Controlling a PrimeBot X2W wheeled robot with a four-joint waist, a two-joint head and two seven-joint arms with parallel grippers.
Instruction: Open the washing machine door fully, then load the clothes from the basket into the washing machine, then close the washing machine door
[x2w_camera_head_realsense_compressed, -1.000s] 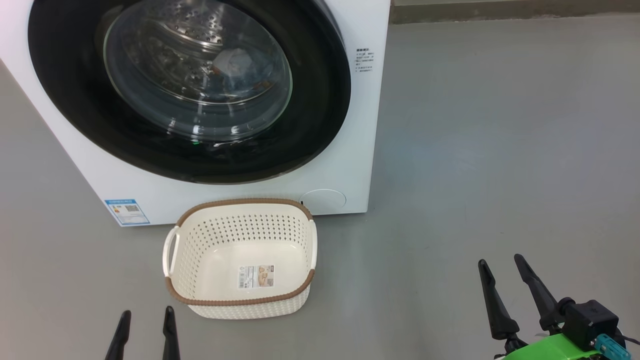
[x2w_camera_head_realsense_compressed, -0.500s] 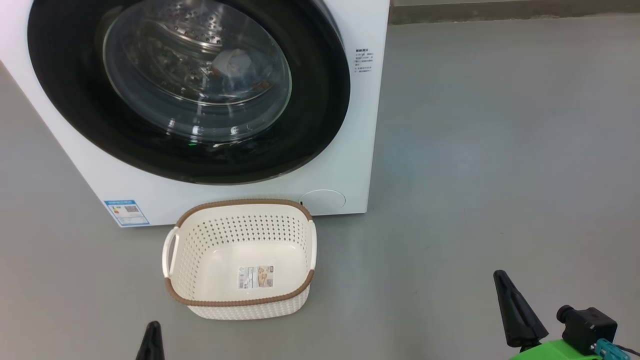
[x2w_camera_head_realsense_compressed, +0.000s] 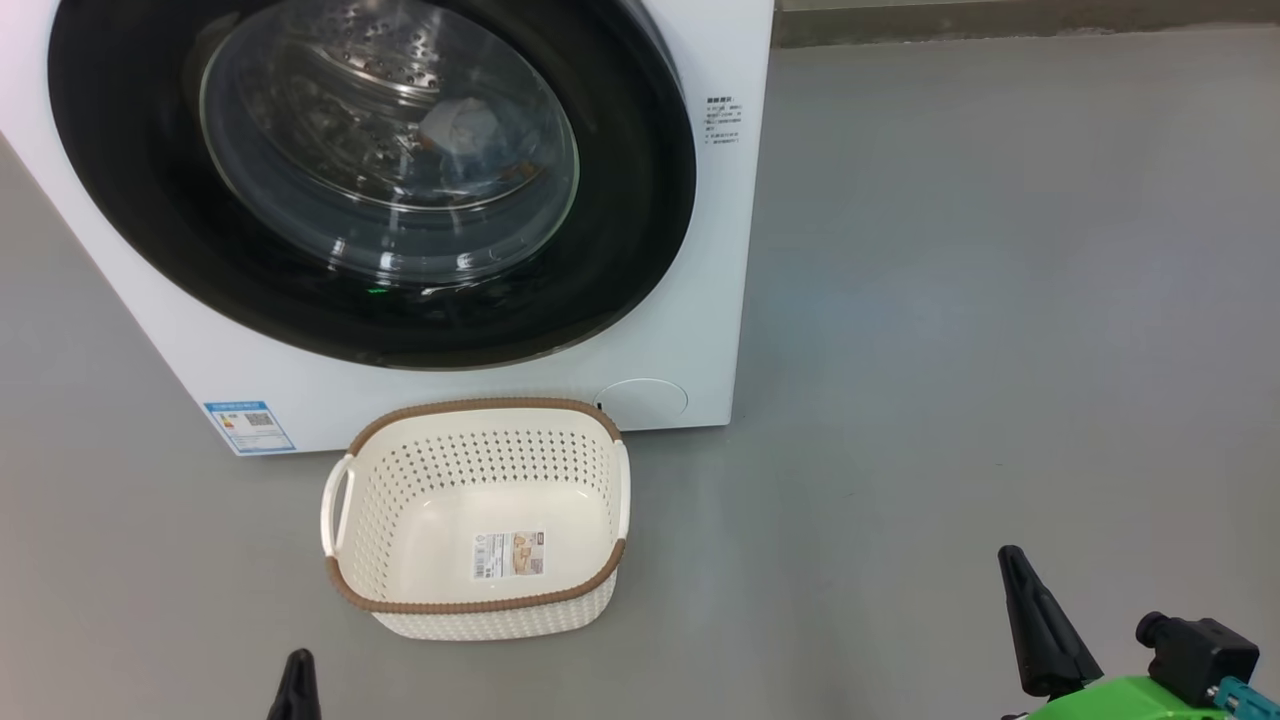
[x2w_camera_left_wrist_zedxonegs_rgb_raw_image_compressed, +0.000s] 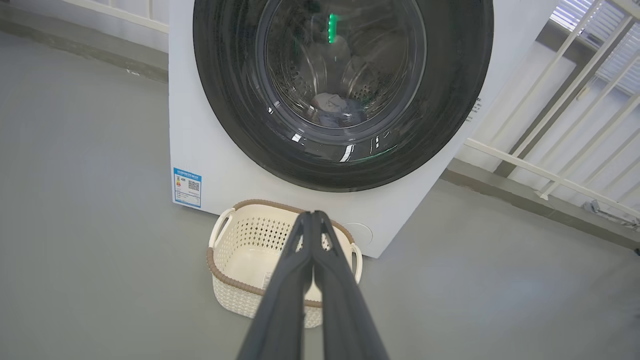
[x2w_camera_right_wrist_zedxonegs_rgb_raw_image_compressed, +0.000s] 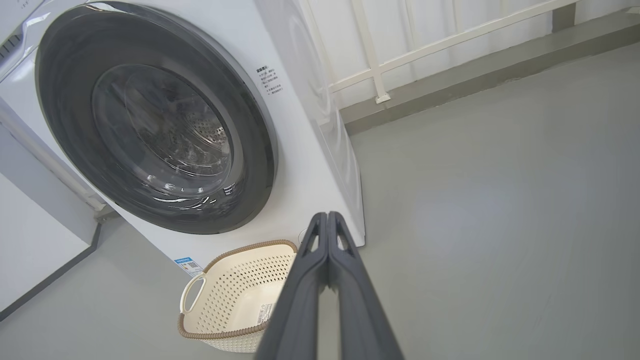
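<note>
Nearest the robot, the left end effector (x2w_camera_left_wrist_zedxonegs_rgb_raw_image_compressed: 314, 218) was seen low over the floor (x2w_camera_head_realsense_compressed: 950, 300) with its two fingers pressed together and nothing held between them. The right end effector (x2w_camera_right_wrist_zedxonegs_rgb_raw_image_compressed: 327, 217) was likewise closed and empty, well apart from it on the right.

Ahead of the left end effector and a little to its right, the basket (x2w_camera_head_realsense_compressed: 470, 606) was set upright on the floor. Its handles were at its left and right ends, so its long axis was judged to run along the machine's front. Nothing but its label sticker was seen inside. It lay clearly nearer the left arm than the right.

Just beyond the basket stood the washing machine (x2w_camera_head_realsense_compressed: 700, 300), its front close to the basket's far rim. The washing machine door (x2w_camera_head_realsense_compressed: 620, 250) appeared shut flush against that front. The clothes (x2w_camera_head_realsense_compressed: 465, 130) could be made out through the glass, lying in the drum.

All three steps were therefore judged done. No further grasp seemed called for, and any coming move would only need to be kept clear of the basket ahead of the left arm.
</note>
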